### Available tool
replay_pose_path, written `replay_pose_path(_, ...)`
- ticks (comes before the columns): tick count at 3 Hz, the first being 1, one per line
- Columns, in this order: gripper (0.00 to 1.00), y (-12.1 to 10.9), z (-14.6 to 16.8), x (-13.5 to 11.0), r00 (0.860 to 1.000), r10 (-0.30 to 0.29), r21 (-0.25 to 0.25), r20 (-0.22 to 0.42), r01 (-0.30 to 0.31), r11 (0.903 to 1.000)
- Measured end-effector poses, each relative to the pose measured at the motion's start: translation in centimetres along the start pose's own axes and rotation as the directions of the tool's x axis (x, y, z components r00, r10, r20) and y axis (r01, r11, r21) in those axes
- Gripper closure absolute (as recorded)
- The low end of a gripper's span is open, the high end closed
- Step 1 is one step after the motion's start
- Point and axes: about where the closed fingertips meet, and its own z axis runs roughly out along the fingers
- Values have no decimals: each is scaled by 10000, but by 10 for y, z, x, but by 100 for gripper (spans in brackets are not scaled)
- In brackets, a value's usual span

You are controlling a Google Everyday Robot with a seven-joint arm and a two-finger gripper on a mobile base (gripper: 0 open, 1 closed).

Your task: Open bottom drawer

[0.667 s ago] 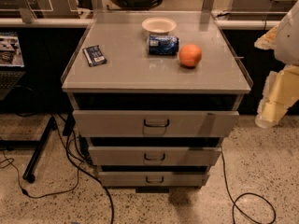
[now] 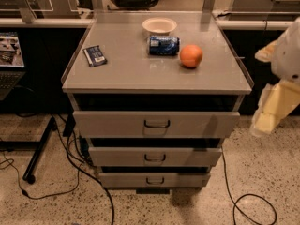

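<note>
Camera view: approach step, bottom drawer (image 2: 187, 179) looks shut, not yet touched.
Far left, black stand leg (image 2: 40, 149) and loose cables (image 2: 70, 163) on floor, close to lower left corner of cabinet (image 2: 117, 74); tight on that side. Centre, lowest and narrowest of three grey fronts, just above floor, small dark loop handle (image 2: 155, 180) at its middle. Open floor ahead of it, enough for drawer to slide out. Right, gripper (image 2: 267, 116) hangs beside cabinet at roughly top-drawer height, well apart from handle; it is open. Next move probably calls for dropping low, swinging left in front of handle, hooking it, pulling straight toward camera. Floor cable (image 2: 248, 205) at far right looks off pull path, near arm's way down.
</note>
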Motion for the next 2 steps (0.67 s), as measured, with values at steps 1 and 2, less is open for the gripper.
replay_pose_path(1, 0, 17, 56, 28, 9912, 1251, -147, 422, -1246, 9921)
replay_pose_path(2, 0, 33, 115, 54, 9734, 2166, -200, 752, -2157, 9762)
